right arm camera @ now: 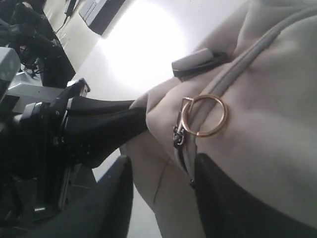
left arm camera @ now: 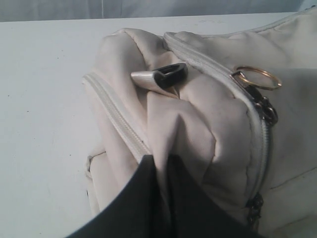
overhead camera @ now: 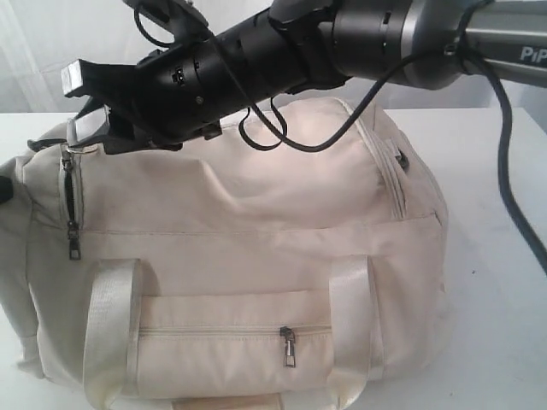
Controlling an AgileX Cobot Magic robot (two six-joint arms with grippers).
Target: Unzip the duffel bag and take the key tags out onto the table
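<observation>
My right gripper (right arm camera: 163,161) is partly open, one finger on either side of the zipper pull (right arm camera: 178,136) and its gold ring (right arm camera: 224,115). My left gripper (left arm camera: 159,158) is pressed closed, pinching a fold of cream fabric at the end of the duffel bag (overhead camera: 256,222), which sits on the white table (overhead camera: 504,325).

This looks like a robotics lab or test room. A plain white tabletop (overhead camera: 487,282) stands before a bare, pale backdrop (overhead camera: 26,43). A black and grey robot arm (overhead camera: 282,51) trailing loose cables (overhead camera: 513,196) reaches over it. Past the tabletop's end, the right wrist view shows dark machinery (right arm camera: 29,49) strung with wires, and a dark flat panel (right arm camera: 101,12) beyond it.
</observation>
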